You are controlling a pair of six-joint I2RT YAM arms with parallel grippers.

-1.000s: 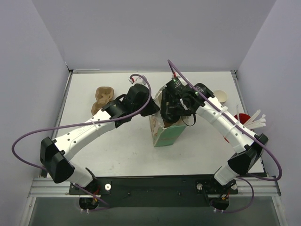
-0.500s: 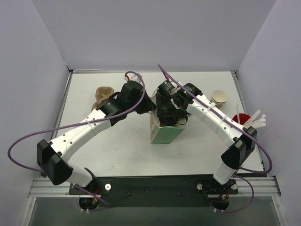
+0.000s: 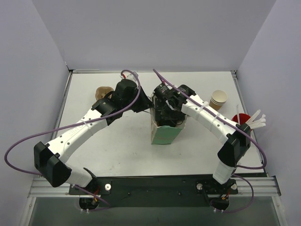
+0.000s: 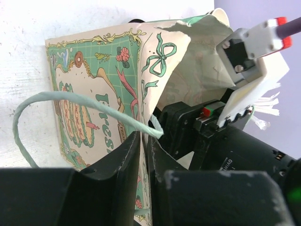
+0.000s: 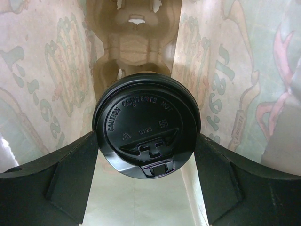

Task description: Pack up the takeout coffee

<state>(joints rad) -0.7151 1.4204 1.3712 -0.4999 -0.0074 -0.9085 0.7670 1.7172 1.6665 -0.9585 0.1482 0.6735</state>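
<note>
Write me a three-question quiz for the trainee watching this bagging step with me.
1. True or false: the right gripper holds the takeout coffee by its sides, inside the paper bag.
2. What are the left gripper fingers shut on?
A) the wall of the paper bag
B) a stack of cups
C) nothing
3. Fill in the blank: beneath the takeout coffee, at the bottom of the paper bag, lies a tan moulded-pulp ____.

Key: 1 true; 2 A; 3 carrier.
</note>
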